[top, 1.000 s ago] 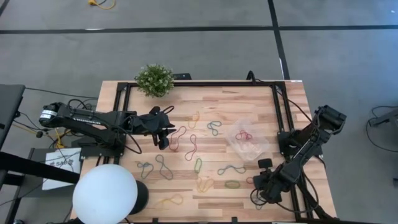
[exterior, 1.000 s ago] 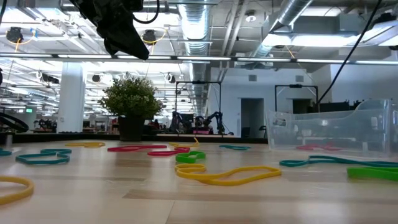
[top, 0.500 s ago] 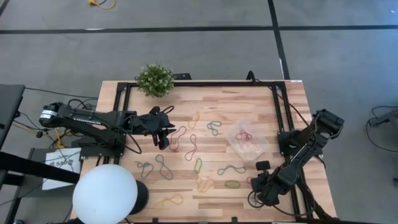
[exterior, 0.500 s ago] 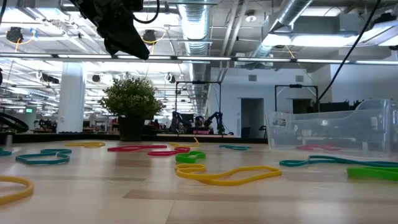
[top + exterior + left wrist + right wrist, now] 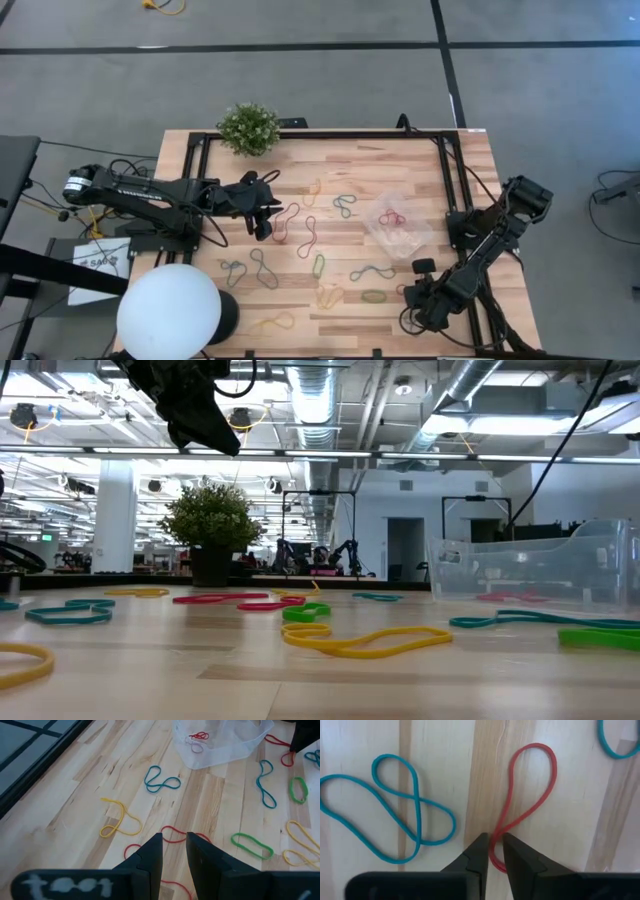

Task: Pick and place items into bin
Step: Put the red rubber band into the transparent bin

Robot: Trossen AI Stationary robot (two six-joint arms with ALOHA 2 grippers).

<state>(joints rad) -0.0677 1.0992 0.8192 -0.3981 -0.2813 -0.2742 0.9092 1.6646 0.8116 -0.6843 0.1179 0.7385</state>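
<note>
On the left, our left gripper [image 5: 262, 226] hangs above the light wooden table [image 5: 330, 160] over a long red rubber-band loop [image 5: 286, 221], fingers a narrow gap apart and holding nothing; in its wrist view the red band runs under the fingertips [image 5: 152, 851]. This arm seems to be waiting.

Moving right, the small clear plastic bin [image 5: 400, 228] sits right of centre with one red band already in it.

At the near right edge, our right gripper [image 5: 491, 851] is down at the table, fingers nearly together around the lower end of a thin red rubber-band loop [image 5: 522, 805], with a teal figure-eight band [image 5: 390, 805] just beside it. Whether the strand is truly pinched, we cannot tell. To do this well, we should close fully on the strand, lift straight up, then confirm the band hangs free before carrying it to the bin.
</note>
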